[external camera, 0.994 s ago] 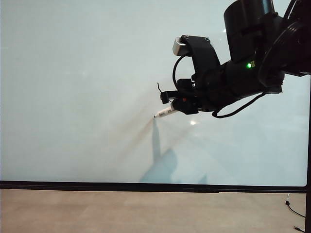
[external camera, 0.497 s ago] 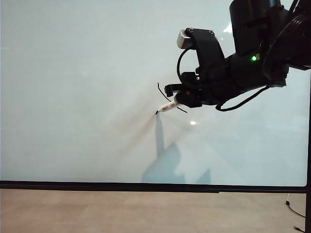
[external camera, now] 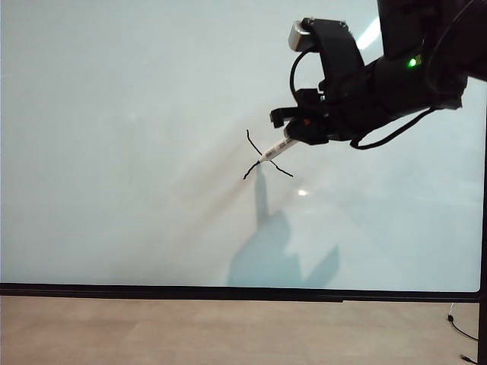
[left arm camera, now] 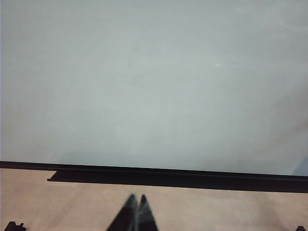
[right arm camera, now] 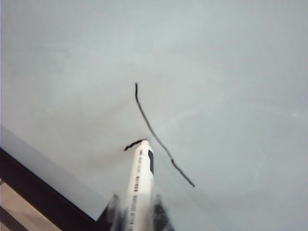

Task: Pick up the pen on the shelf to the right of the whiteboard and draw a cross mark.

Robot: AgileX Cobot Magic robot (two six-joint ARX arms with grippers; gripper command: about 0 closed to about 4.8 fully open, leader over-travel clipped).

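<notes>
R gripper (external camera: 298, 141) clamps pen (right arm camera: 140, 178), tip on whiteboard (external camera: 122, 152) at cross mark (external camera: 262, 158); L gripper (left arm camera: 135, 211) closed, low by frame.

Whiteboard (external camera: 137, 152) standing upright, filling most of view, black frame edge running along bottom. Cross mark (external camera: 262, 158) sitting on board, right of centre, second stroke ending at crossing. Tan floor (external camera: 228, 331) lying below frame. Thin cable (external camera: 460, 328) trailing on floor at right corner.
</notes>
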